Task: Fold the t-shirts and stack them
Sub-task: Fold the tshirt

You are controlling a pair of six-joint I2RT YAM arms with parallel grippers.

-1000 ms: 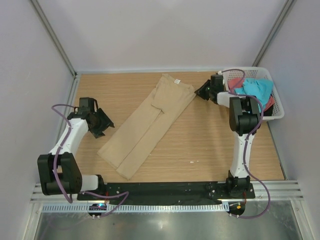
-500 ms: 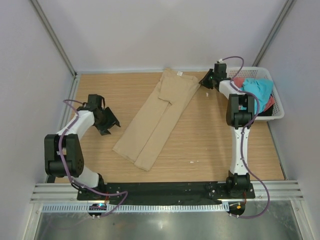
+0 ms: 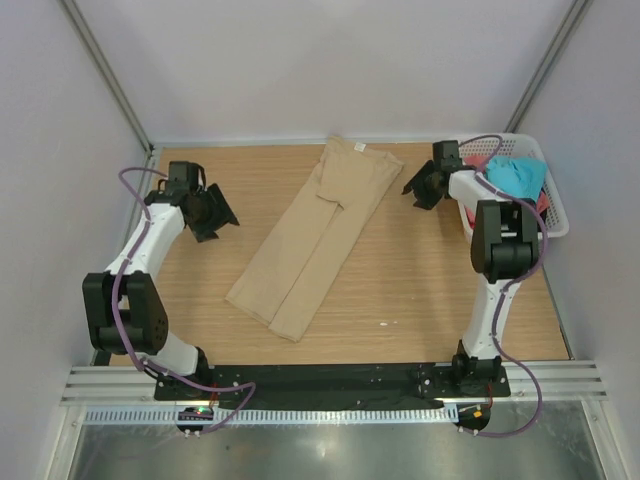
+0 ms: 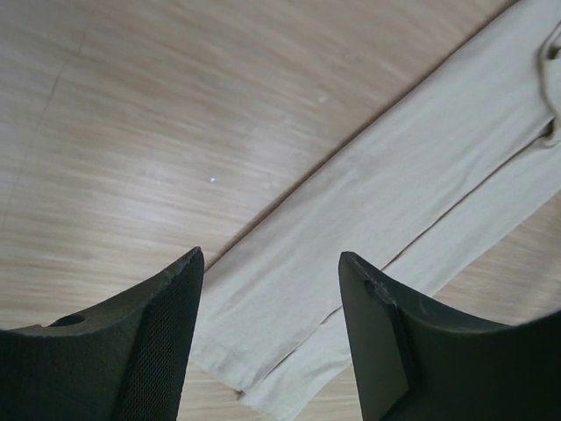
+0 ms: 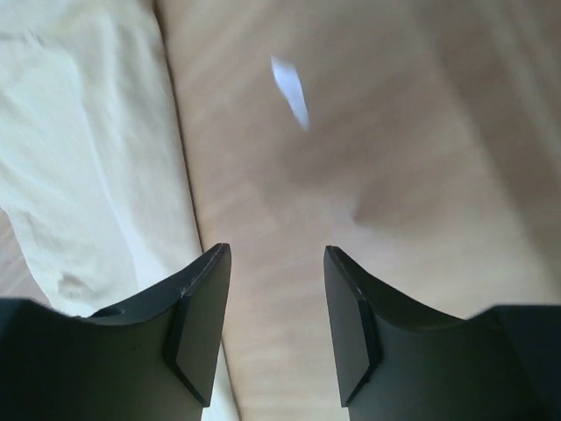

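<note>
A tan-beige t-shirt [image 3: 320, 225] lies folded lengthwise into a long strip, running diagonally from the back of the table to the front middle; it also shows in the left wrist view [image 4: 412, 210] and in the right wrist view [image 5: 79, 140]. A small white neck label [image 3: 358, 147] sits at its far end. My left gripper [image 3: 222, 222] is open and empty, left of the shirt and apart from it. My right gripper [image 3: 412, 186] is open and empty over bare wood, just right of the shirt's far end. A turquoise t-shirt [image 3: 515, 178] and a coral-red one [image 3: 478, 163] lie bunched in the basket.
A white plastic lattice basket [image 3: 553, 215] stands at the back right corner against the wall. A wooden table top [image 3: 420, 290] is bounded by grey walls at back and sides. A small white scrap [image 5: 289, 90] lies on the wood near my right gripper.
The shirt slid right and back between the first two frames, then stayed. My left gripper has lifted back and to the left. My right gripper has drawn back from the shirt's far corner.
</note>
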